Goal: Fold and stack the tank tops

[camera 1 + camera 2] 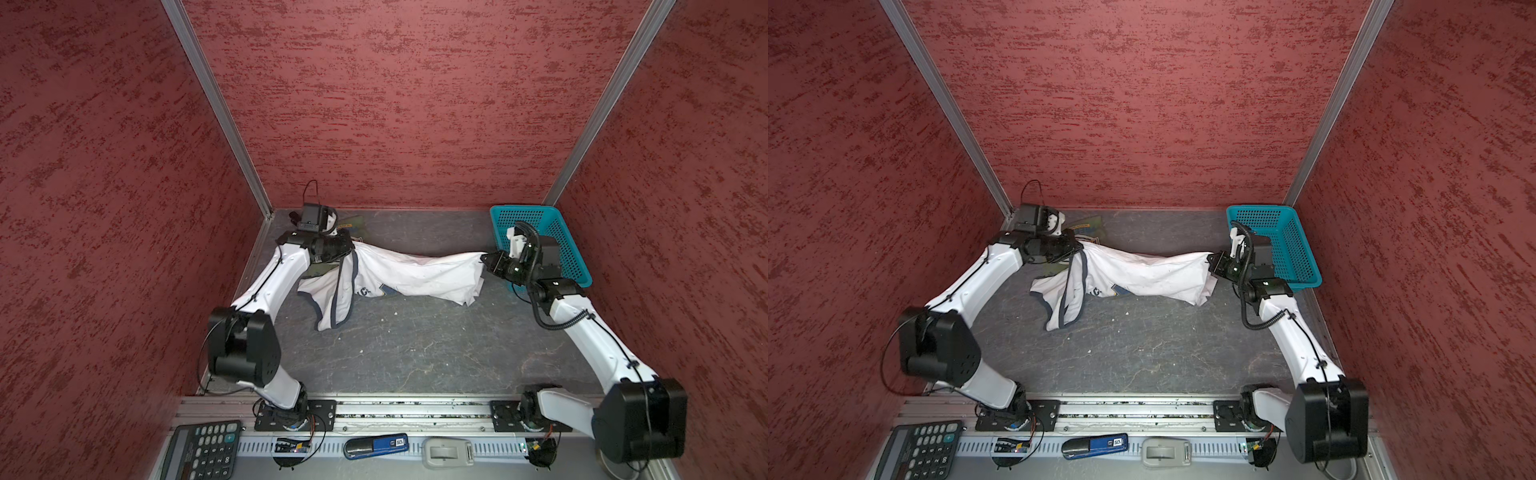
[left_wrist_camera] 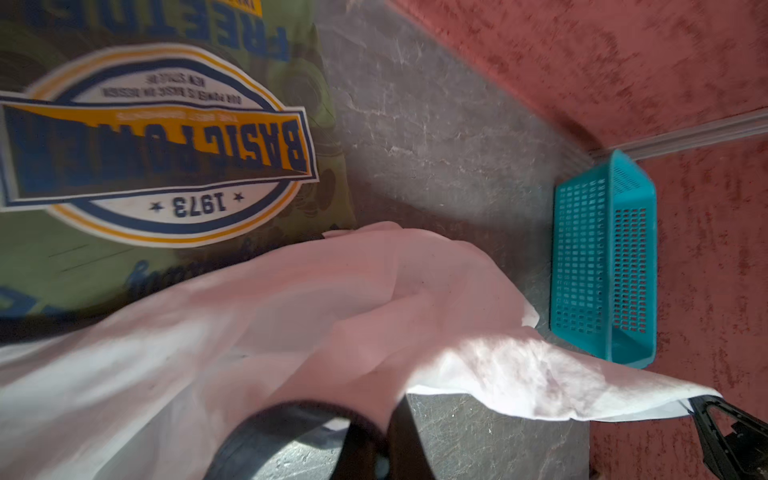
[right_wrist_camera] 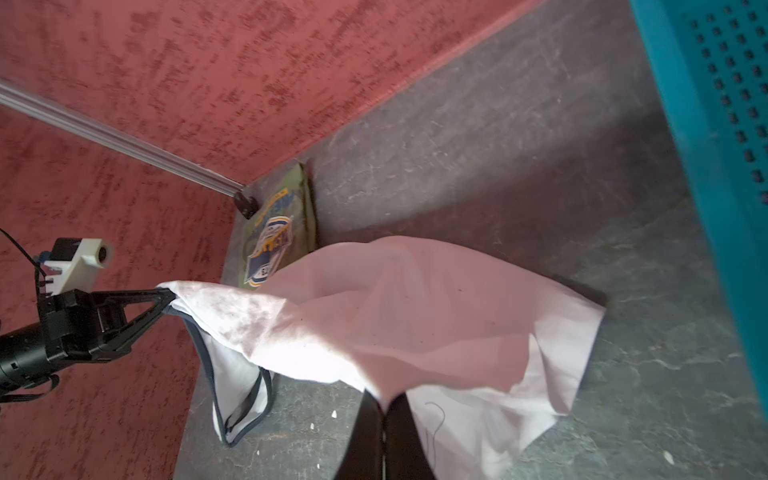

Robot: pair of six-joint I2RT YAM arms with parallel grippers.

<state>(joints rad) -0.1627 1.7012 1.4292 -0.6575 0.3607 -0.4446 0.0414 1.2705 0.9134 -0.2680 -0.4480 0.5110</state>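
Both the left hand (image 3: 169, 297) and right hand (image 1: 485, 258) pinch edges of the white tank top (image 1: 415, 272); either thin grip could slip, crumpling it onto the tabletop (image 1: 415, 357).

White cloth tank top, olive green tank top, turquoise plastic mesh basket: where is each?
white tank top (image 1: 415, 274): a top view, middle of stretched body.
olive green tank top (image 2: 83, 257): left wrist view, plain cloth beside badge.
turquoise plastic mesh basket (image 1: 519, 218): a top view, far wall.
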